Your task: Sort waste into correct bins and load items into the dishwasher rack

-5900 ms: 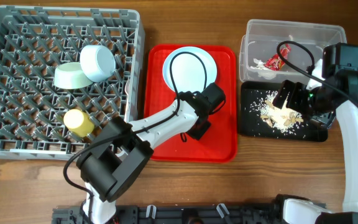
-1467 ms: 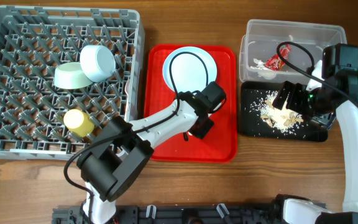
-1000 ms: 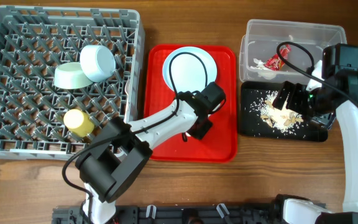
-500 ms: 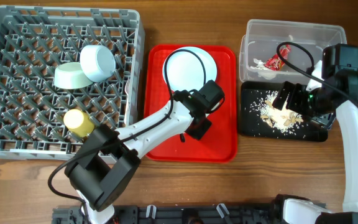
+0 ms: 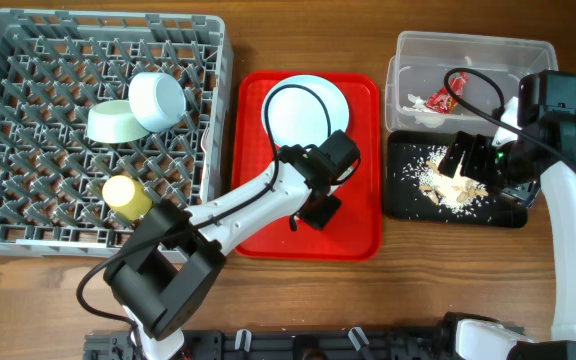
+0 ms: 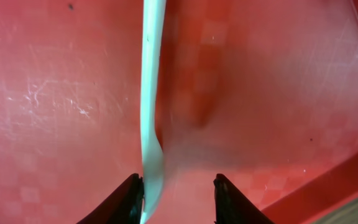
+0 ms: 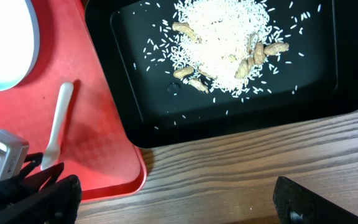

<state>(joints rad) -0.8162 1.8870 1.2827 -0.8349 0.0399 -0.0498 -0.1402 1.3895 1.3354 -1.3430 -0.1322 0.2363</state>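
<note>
My left gripper (image 5: 315, 210) is low over the red serving tray (image 5: 358, 225). In the left wrist view its jaws (image 6: 178, 202) stand open around a white plastic utensil (image 6: 152, 93), which lies on the tray against the left finger (image 6: 131, 198). I cannot tell if it is the spoon or the fork. The utensil (image 7: 57, 124) also shows in the right wrist view. The white plate (image 5: 305, 108) sits at the tray's far end. My right gripper (image 5: 465, 158) is open and empty over the black tray (image 5: 403, 200), which holds rice-like scraps (image 7: 222, 43).
The grey rack (image 5: 28, 225) at left holds the light blue bowl (image 5: 158, 100), the pale green bowl (image 5: 116, 122) and the yellow cup (image 5: 123, 192). The clear tub (image 5: 488, 50) at back right holds the red wrapper (image 5: 438, 98) and the white napkin (image 5: 416, 100).
My left arm's lower links have swung down and left, while its gripper stays at nearly the same spot on the red tray. The right arm has not moved.
</note>
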